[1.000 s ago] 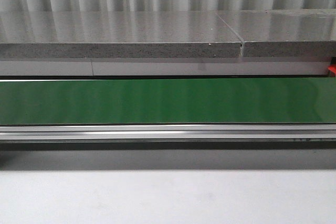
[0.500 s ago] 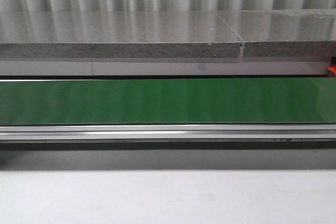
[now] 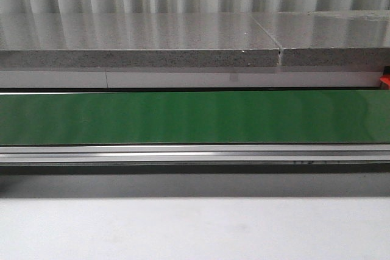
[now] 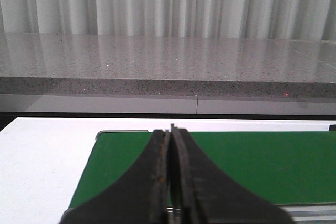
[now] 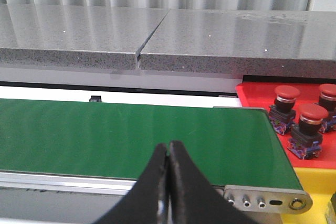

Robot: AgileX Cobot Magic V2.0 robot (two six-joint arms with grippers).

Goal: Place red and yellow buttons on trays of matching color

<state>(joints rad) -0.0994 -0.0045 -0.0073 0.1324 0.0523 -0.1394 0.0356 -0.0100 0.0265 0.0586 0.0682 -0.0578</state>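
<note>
The green conveyor belt (image 3: 195,117) runs across the front view with nothing lying on it, a grey stone ledge (image 3: 140,41) behind it and a white table (image 3: 195,229) in front. In the left wrist view the left gripper (image 4: 169,129) has its fingers pressed together with nothing between them, poised over the near end of the belt. The right gripper (image 5: 169,148) is likewise closed on nothing, above the belt's other end near the metal end plate (image 5: 262,201). Beyond that end sits the red tray (image 5: 252,95), holding three red buttons (image 5: 307,129) standing upright close together, off to the side of the right gripper and well apart from its fingertips. A yellow tray (image 5: 315,182) lies just beside the red one, nearer the camera; only part shows.
</note>
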